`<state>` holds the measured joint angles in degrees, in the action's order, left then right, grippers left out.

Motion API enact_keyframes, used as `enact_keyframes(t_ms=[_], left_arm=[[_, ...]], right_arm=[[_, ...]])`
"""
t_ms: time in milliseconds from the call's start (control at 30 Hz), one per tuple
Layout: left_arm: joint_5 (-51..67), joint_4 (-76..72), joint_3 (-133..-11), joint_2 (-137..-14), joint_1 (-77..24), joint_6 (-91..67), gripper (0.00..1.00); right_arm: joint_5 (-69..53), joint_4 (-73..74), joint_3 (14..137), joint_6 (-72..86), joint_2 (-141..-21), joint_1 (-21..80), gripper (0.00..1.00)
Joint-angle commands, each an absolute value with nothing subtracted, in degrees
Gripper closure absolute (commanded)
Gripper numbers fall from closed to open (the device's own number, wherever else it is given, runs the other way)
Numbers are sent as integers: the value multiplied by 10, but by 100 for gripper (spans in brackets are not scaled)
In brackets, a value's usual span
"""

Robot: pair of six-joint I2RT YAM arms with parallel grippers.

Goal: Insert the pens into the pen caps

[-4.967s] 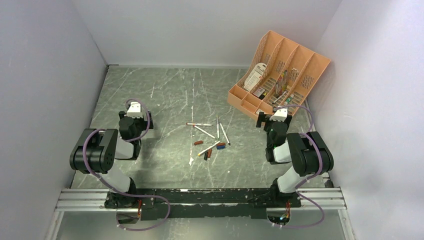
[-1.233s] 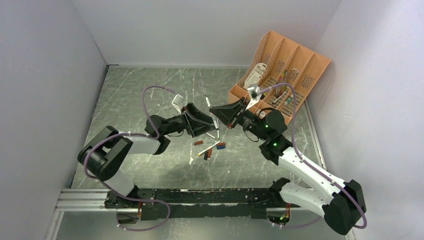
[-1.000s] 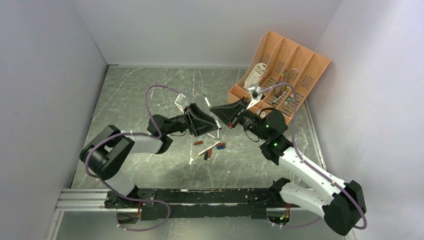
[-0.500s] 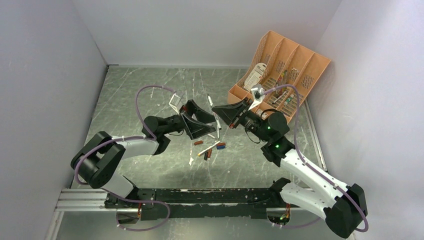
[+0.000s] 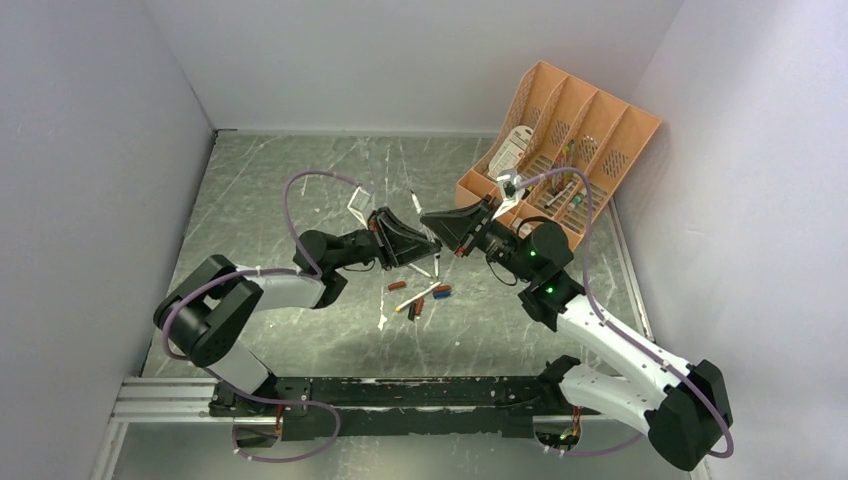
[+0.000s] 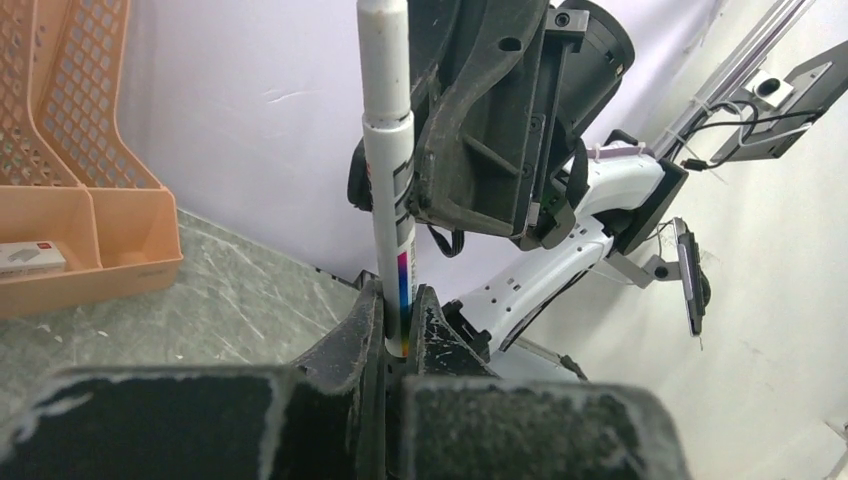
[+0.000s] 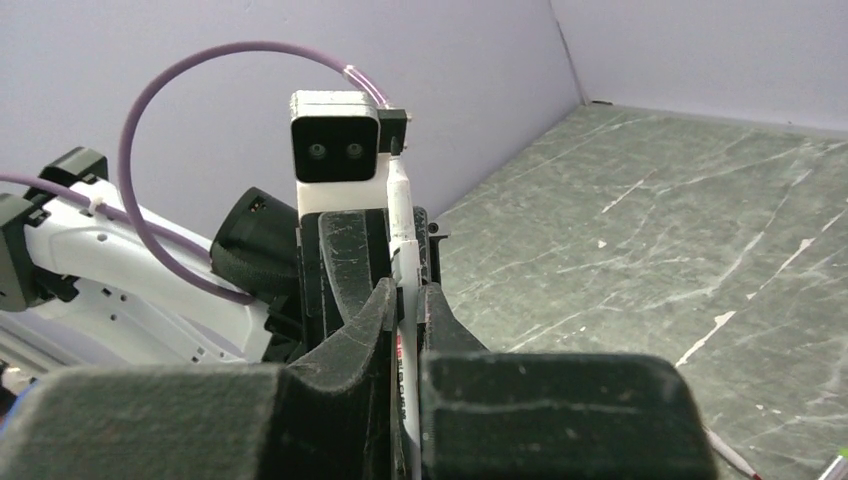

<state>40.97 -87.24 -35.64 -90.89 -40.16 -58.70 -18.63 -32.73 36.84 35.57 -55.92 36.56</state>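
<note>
Left gripper (image 6: 397,312) and right gripper (image 7: 405,300) meet nose to nose above the table (image 5: 280,180). Nearest the bases, below them and a little short of them, the pen caps (image 5: 441,291) lie among the loose pens (image 5: 420,296), about as close to one arm as to the other. Up at the meeting point, the left gripper is clamped on the lower barrel of one pen (image 6: 388,190), and the right gripper is closed on that same pen just beyond. Its long axis runs roughly upright, across the line between the arms. Whether its upper end is bare or capped I cannot tell. Farthest back stands the orange organizer (image 5: 590,130).
</note>
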Motion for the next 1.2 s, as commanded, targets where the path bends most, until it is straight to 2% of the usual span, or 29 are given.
enact_keyframes(t_ms=[0,67,167,367,433,533,567,633,667,700,800,833,867,967,1167], left_arm=[[425,-955,-379,-896,-405,-547,93],[466,-869,-400,-889,-406,-505,93],[494,-751,-414,-873,-405,-415,93],[475,-488,-459,-840,-406,-250,93],[464,-420,-475,-833,-406,-212,93],[446,-353,-483,-823,-407,-159,93],[438,-340,-483,-819,-407,-151,93],[422,-307,-486,-812,-407,-130,93],[413,-302,-483,-808,-407,-124,93],[404,-311,-476,-804,-406,-125,85],[404,-402,-441,-791,-407,-172,45],[408,-441,-430,-789,-406,-191,37],[412,-482,-420,-790,-406,-220,33],[418,-578,-403,-800,-407,-273,32],[418,-660,-398,-816,-407,-308,38]], right_arm=[[-167,-297,371,337,-548,367,98],[-155,-264,389,314,-545,367,74],[-130,-215,407,285,-538,368,57],[-93,-162,431,252,-536,368,53],[-95,-160,434,250,-537,368,54],[-98,-156,437,249,-540,369,65],[-99,-158,436,250,-540,368,71],[-103,-165,431,252,-538,370,94],[-105,-174,425,256,-535,370,100],[-108,-185,419,260,-533,369,100],[-123,-221,405,284,-532,369,100],[-129,-236,400,293,-532,370,100],[-135,-249,397,308,-533,369,100],[-153,-284,385,338,-540,369,100],[-178,-316,373,375,-553,369,100]])
